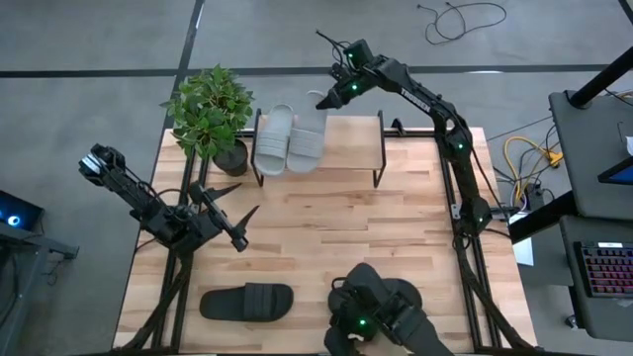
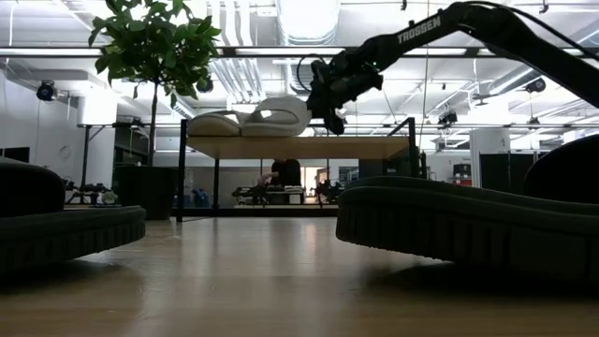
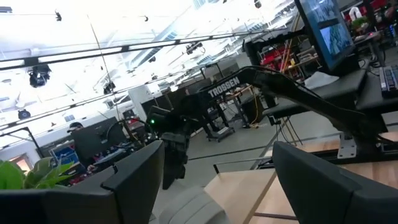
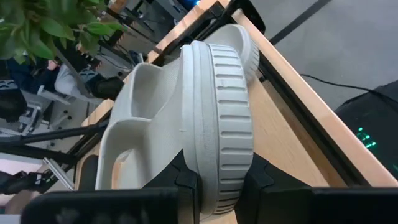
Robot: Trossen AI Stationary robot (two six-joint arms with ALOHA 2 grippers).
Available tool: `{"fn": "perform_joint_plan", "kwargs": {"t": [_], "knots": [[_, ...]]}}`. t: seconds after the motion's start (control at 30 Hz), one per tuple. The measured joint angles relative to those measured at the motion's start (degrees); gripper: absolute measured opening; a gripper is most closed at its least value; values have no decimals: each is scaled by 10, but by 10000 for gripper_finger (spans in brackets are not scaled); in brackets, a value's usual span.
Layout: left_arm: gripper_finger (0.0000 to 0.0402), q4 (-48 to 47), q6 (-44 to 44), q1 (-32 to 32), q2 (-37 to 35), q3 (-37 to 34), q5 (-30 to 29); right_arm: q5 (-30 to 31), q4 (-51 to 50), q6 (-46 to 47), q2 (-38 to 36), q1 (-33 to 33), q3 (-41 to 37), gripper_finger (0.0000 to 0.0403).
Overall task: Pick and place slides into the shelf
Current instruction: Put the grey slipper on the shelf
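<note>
Wooden desk (image 1: 326, 237): my right end effector (image 1: 326, 99) clamps one grey slide (image 1: 307, 141) on the shelf (image 1: 366, 148) beside its twin (image 1: 272, 138); two black slides (image 1: 247, 302) remain far below, my left end effector (image 1: 237, 213) gapes idle.

Light grey slides: two, (image 1: 273, 139) and (image 1: 308, 141), side by side on the shelf.
Black slides: two, (image 1: 247, 302) and (image 1: 388, 294), on the tabletop (image 1: 326, 237).
Shelf (image 1: 361, 130): one.
Potted plant (image 1: 211, 114): one.
Arms: two, each with one pincer, left (image 1: 235, 204) and right (image 1: 327, 100).

Grey concrete floor (image 1: 119, 40), cable coil (image 1: 465, 18), potted plant (image 1: 210, 114), ceiling lights.
</note>
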Motion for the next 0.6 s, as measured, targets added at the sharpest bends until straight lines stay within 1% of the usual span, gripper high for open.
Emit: {"fn": "perform_joint_plan", "kwargs": {"t": [0.3,0.53,0.6], "knots": [[283,0,-1,0,13,4,6,3,1,1,8,-1,-2,49],[283,0,0,0,13,3,6,12,12,5,8,-3,-3,137],[283,0,0,0,13,3,6,26,8,5,8,-3,-1,157]]}}
